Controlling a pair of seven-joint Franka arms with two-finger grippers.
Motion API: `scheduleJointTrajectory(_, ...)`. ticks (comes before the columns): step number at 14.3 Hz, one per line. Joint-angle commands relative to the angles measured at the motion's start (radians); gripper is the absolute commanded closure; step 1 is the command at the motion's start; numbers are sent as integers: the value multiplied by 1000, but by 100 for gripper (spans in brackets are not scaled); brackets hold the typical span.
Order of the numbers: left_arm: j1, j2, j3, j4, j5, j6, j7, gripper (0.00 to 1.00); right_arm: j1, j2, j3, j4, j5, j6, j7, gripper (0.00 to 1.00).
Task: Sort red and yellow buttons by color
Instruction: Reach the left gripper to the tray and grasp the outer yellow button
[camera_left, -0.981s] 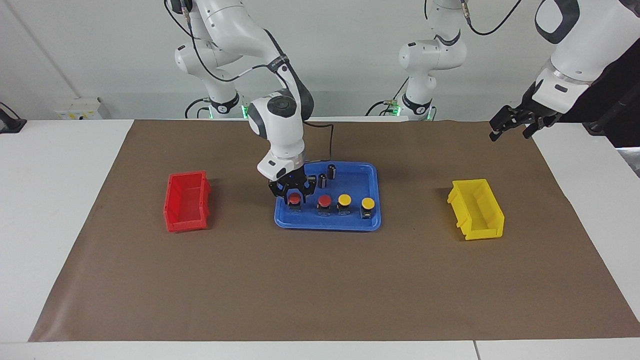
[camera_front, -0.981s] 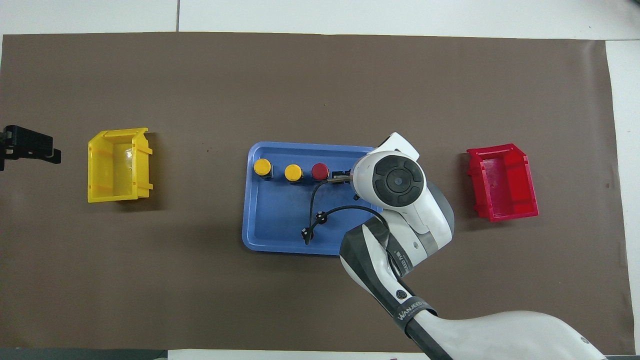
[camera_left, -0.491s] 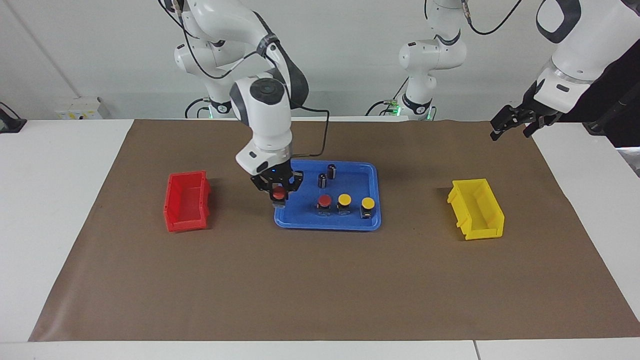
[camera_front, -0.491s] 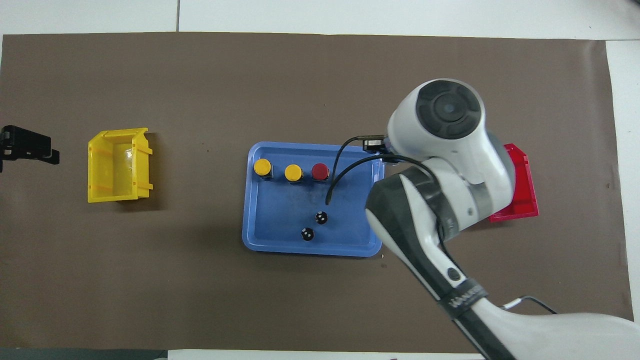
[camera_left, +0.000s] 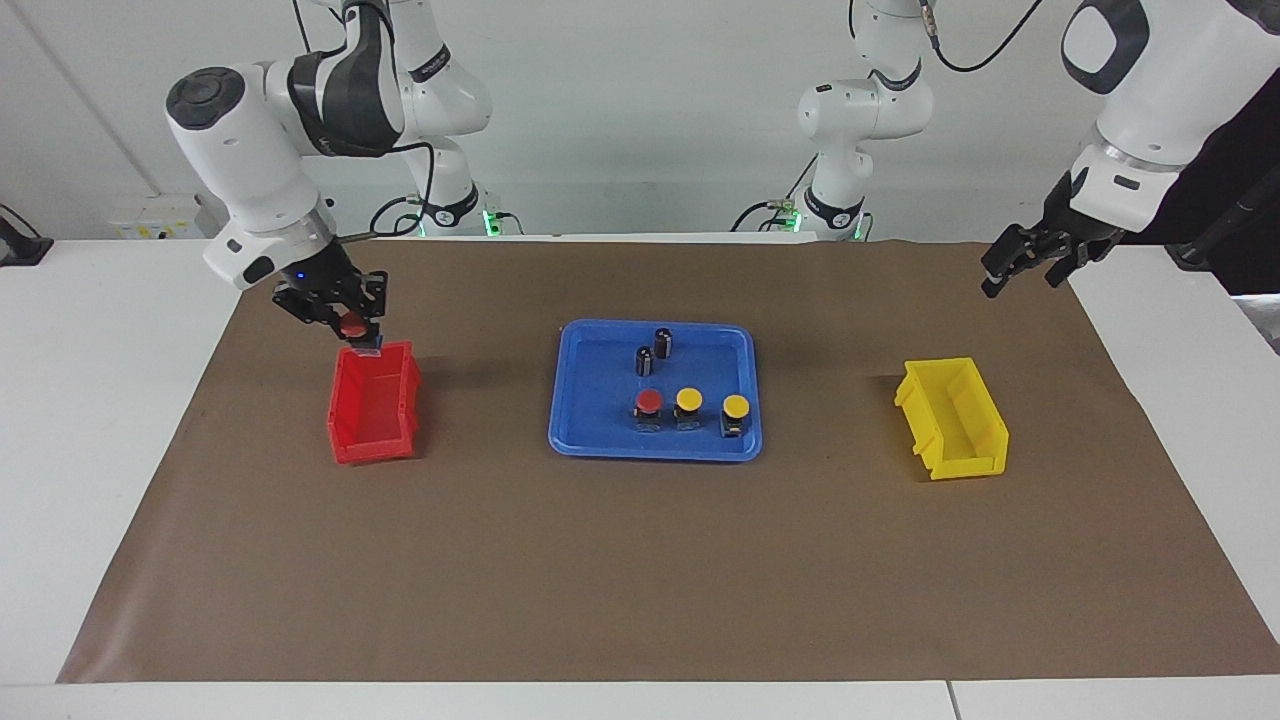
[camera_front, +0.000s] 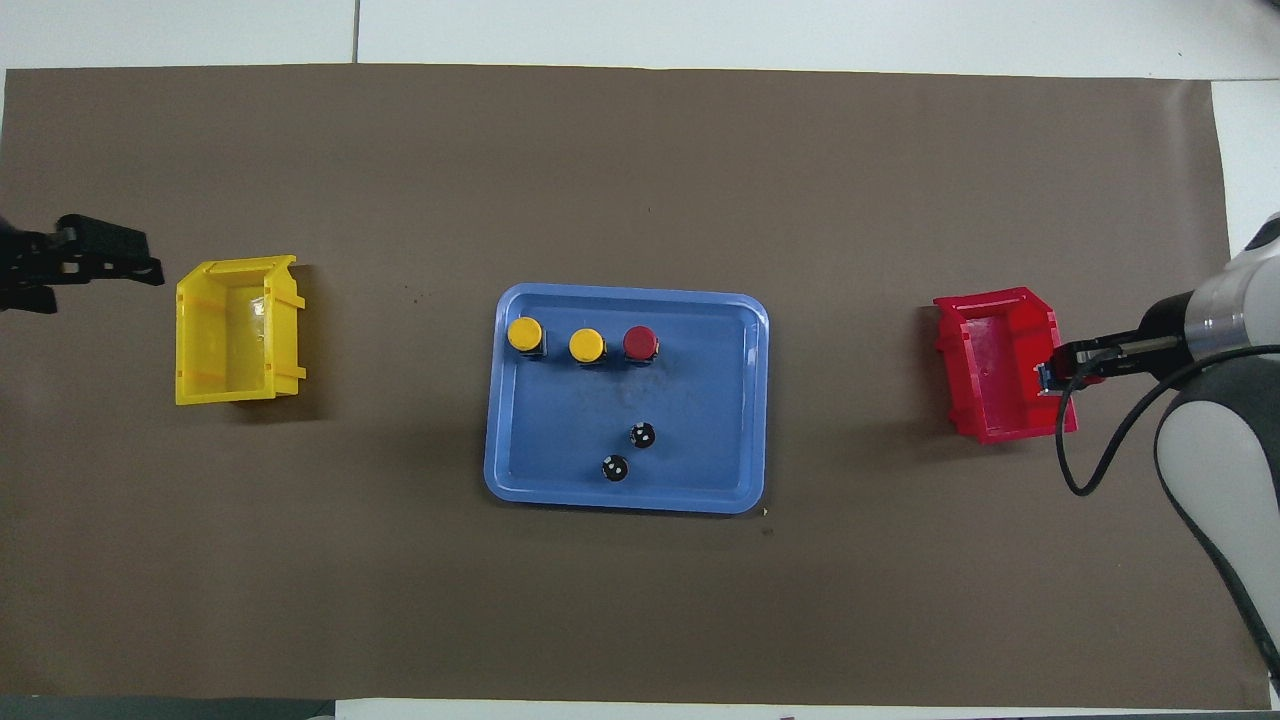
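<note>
My right gripper (camera_left: 345, 322) is shut on a red button (camera_left: 351, 326) and holds it in the air over the red bin (camera_left: 372, 418), at the bin's side toward the right arm's end. In the overhead view the right gripper (camera_front: 1062, 368) hangs over the red bin's wall (camera_front: 990, 372) toward the right arm's end. One red button (camera_left: 649, 401) (camera_front: 640, 342) and two yellow buttons (camera_left: 688, 399) (camera_left: 736, 406) stand in a row in the blue tray (camera_left: 600, 448). My left gripper (camera_left: 1028, 258) waits open and empty, raised near the yellow bin (camera_left: 955, 420).
Two small black cylinders (camera_left: 663, 342) (camera_left: 645, 360) stand in the blue tray (camera_front: 700, 400), nearer to the robots than the buttons. The yellow bin (camera_front: 235, 340) sits toward the left arm's end of the brown mat (camera_left: 640, 560).
My right gripper lifted the red button out of the tray and carried it toward the right arm's end, to above the red bin. The left gripper has barely moved.
</note>
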Motion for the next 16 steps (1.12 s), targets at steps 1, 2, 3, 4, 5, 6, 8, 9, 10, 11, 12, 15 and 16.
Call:
scheduleJointTrajectory(1,-142,10,-4,-70,-3,109,-214,0,-3,-53,19,-140,20,121,-24,92)
scheduleJointTrajectory(2,-191,30,-4,-81,-3,156,-303,0,-8,-50,17,-144,20,131,-59,92)
scheduleJointTrajectory(3,-232,53,-4,-98,-3,199,-368,0,-20,-43,15,-155,20,166,-82,92)
scheduleJointTrajectory(4,-269,75,-4,-110,-3,230,-409,0,-40,-30,17,-177,20,218,-90,92)
scheduleJointTrajectory(5,-291,112,-4,-116,-3,262,-435,1,-40,-17,17,-193,20,262,-88,92)
scheduleJointTrajectory(6,-308,144,-4,-126,-3,297,-446,4,-37,-6,17,-204,20,287,-85,92)
scheduleJointTrajectory(8,-350,214,-4,-136,-3,348,-453,5,-37,3,17,-232,20,304,-91,92)
scheduleJointTrajectory(9,-361,238,-4,-141,-3,371,-466,7,-36,6,17,-246,20,335,-90,92)
scheduleJointTrajectory(10,-372,254,-4,-144,-3,390,-485,7,-33,14,19,-269,20,361,-90,92)
scheduleJointTrajectory(11,-396,268,-4,-150,-3,414,-502,8,-28,13,19,-281,20,378,-95,92)
scheduleJointTrajectory(12,-404,276,-4,-167,-3,452,-514,8,-30,10,17,-293,20,382,-113,92)
scheduleJointTrajectory(15,-435,299,-2,-179,-3,477,-534,8,-30,25,19,-302,20,425,-125,92)
scheduleJointTrajectory(16,-443,302,-2,-191,-3,477,-534,9,-30,25,19,-310,20,436,-125,92)
